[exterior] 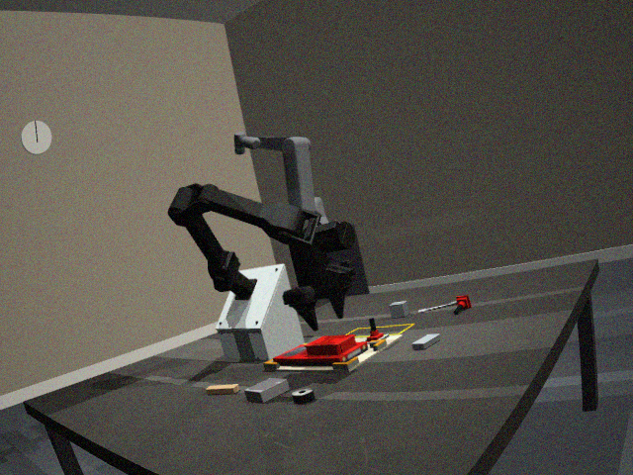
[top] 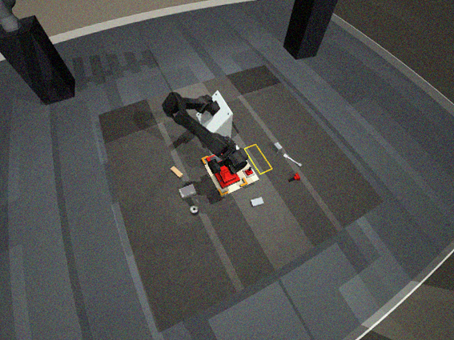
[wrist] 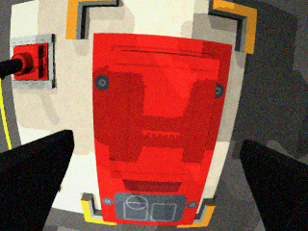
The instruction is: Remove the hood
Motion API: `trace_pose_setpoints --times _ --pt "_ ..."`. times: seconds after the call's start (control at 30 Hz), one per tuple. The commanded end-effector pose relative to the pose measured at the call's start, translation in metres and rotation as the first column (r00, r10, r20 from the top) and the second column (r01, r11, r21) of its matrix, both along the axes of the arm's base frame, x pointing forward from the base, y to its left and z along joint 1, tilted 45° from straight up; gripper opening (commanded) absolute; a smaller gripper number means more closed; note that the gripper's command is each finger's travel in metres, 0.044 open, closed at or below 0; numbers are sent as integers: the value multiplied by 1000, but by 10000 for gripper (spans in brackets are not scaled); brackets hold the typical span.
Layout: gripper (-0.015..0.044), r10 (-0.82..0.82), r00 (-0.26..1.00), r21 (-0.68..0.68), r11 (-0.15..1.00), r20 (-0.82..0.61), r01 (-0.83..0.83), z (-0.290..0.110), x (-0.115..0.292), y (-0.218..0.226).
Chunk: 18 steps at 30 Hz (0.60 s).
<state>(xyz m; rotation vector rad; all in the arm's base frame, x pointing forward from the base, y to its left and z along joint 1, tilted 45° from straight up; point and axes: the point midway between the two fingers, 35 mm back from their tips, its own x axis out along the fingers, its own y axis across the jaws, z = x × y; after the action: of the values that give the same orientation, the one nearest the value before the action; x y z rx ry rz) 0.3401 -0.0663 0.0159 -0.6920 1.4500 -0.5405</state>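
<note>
The red toy car (top: 224, 177) (exterior: 321, 348) (wrist: 161, 129) sits on a cream board (top: 237, 191) (wrist: 161, 15) with orange corner brackets. Its hood is part of the red top, and I cannot make out its edges. My gripper (top: 235, 165) (exterior: 325, 319) (wrist: 161, 145) is open and empty. It hangs a short way above the car, with one finger to each side and touching nothing. The marked area, a yellow outline (top: 263, 156) (exterior: 394, 325), lies on the table just beside the board.
A black stick on a red base (top: 249, 171) (exterior: 374, 332) (wrist: 29, 64) stands on the board's edge near the outline. Around the board lie a wooden block (top: 176, 172), grey blocks (top: 187, 191) (top: 256, 201), a black ring (top: 193, 209), a white rod (top: 292, 160) and a red piece (top: 294, 176). The white arm base (top: 218, 117) stands behind the board.
</note>
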Motion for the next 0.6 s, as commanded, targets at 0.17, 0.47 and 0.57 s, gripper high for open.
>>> trace_pose_setpoints --times 0.17,0.47,0.57 --pt "440 -3 1000 4 1000 -6 3 -6 -2 -7" --pt "440 -3 1000 3 1000 -6 3 -11 -2 -12" --pt "440 -3 1000 3 1000 -6 3 -12 -2 -14"
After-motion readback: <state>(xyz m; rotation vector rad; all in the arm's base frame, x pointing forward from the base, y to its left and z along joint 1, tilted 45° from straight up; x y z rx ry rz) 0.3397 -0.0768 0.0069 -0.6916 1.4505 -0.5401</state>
